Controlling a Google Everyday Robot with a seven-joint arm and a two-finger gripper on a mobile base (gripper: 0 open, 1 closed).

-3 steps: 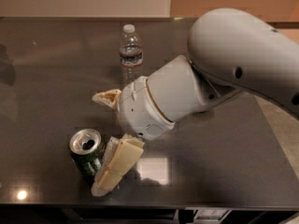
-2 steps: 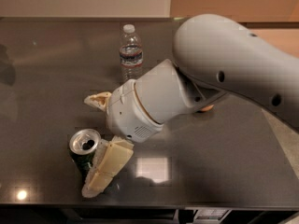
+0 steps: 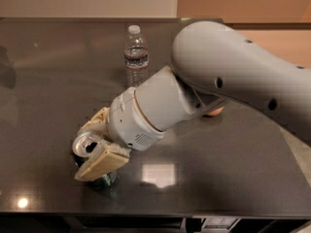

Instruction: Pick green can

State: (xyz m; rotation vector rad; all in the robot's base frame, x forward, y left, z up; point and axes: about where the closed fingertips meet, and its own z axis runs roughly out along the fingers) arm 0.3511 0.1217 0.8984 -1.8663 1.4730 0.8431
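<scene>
The green can (image 3: 84, 143) stands upright near the table's front left, with its silver top and pull-tab hole showing and a strip of dark green body below. My gripper (image 3: 93, 144) reaches down over it from the right. One tan finger (image 3: 95, 122) is at the can's far side and the other (image 3: 101, 162) at its near side, hiding most of the body. The jaws are still closing around the can, which rests on the table.
A clear plastic water bottle (image 3: 136, 57) stands further back on the dark glossy table (image 3: 233, 178). A small orange object (image 3: 214, 112) peeks out from under my arm. The table's front edge runs along the bottom of the view.
My arm has swung left and down. The fingers, wide apart and beside the can before, now straddle it and are closing around it.
</scene>
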